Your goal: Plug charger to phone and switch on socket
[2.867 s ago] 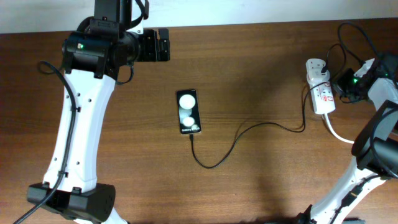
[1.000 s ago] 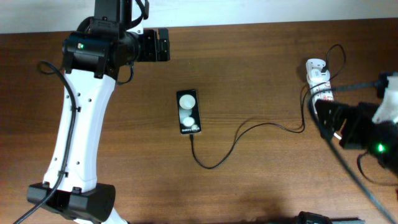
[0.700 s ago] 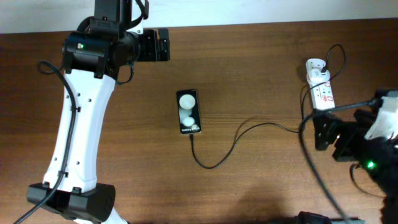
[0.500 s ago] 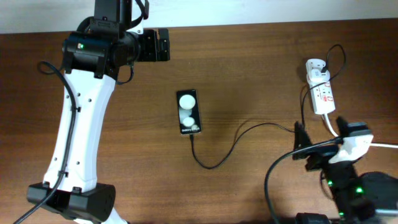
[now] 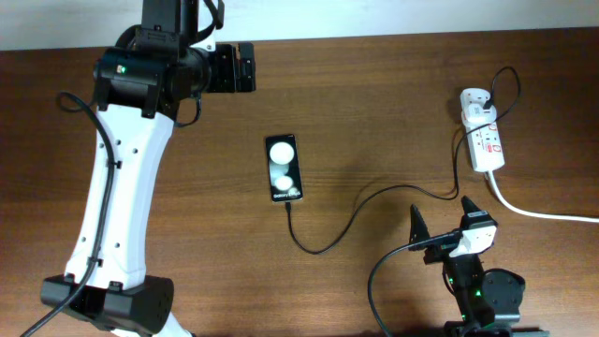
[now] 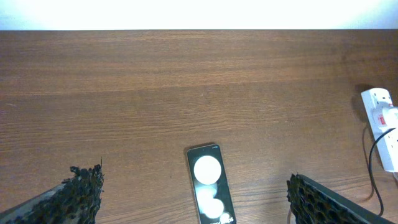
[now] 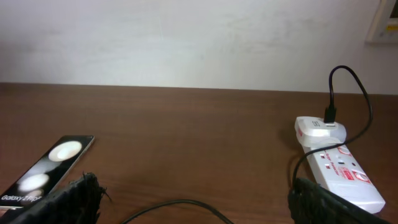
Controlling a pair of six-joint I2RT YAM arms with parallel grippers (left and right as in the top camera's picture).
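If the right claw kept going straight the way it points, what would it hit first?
Likely the wall behind the table, passing over the charger cable lying just ahead of the right claw. The phone sits left, the socket right.

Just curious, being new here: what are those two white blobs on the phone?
Overhead view: the phone shows two round white spots, probably part of the picture on its screen. Left wrist view: same spots, sharp. Right wrist view: spots stretched by the low angle.
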